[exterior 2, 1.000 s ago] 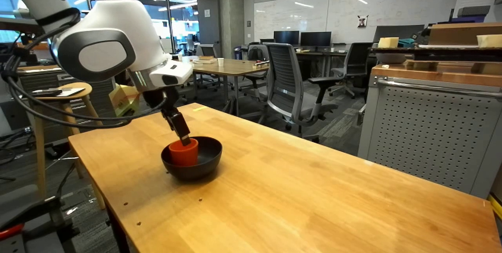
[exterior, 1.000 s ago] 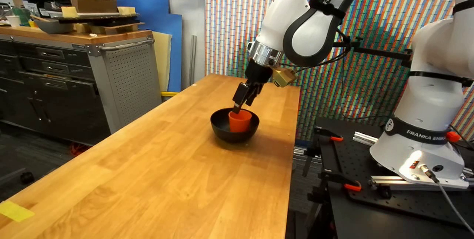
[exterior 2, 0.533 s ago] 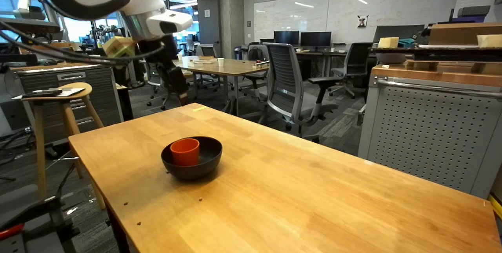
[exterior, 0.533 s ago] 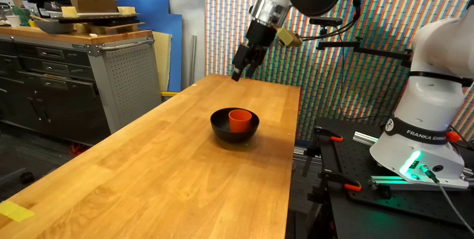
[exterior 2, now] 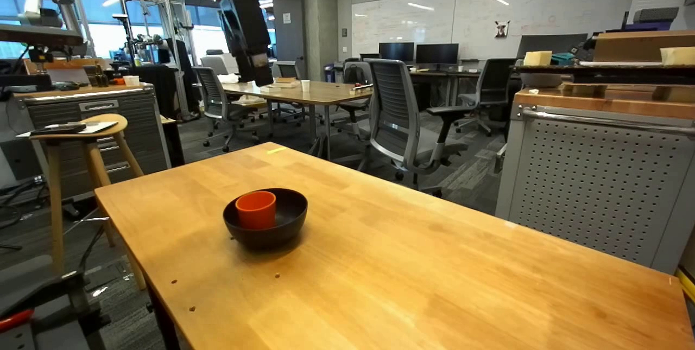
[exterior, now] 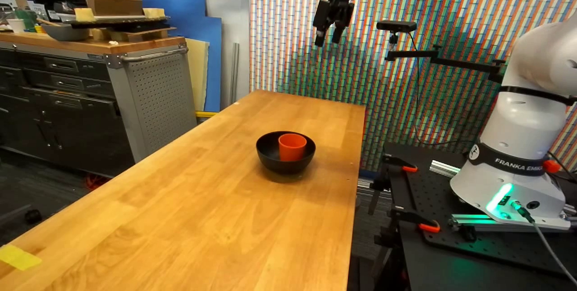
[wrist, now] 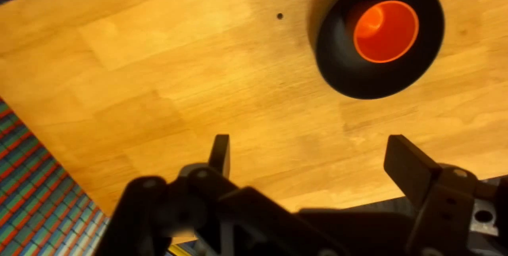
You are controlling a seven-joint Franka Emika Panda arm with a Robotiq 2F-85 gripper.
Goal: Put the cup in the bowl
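Black and jointed, the two-fingered gripper (wrist: 307, 141) hangs well above the honey-coloured wooden table (wrist: 190, 73), its jaws spread wide. Out from them, at one o'clock in the wrist view and well apart, I see the round, matte black bowl (wrist: 369, 83) with the plain orange-red plastic cup (wrist: 387, 31) standing inside it, mouth up. Beyond, from the bowl in an exterior view, a flat yellow strip (exterior: 20, 257) lies at eight o'clock, a grey perforated-sided cabinet (exterior: 157, 83) at ten, the white robot base (exterior: 505, 182) at three.
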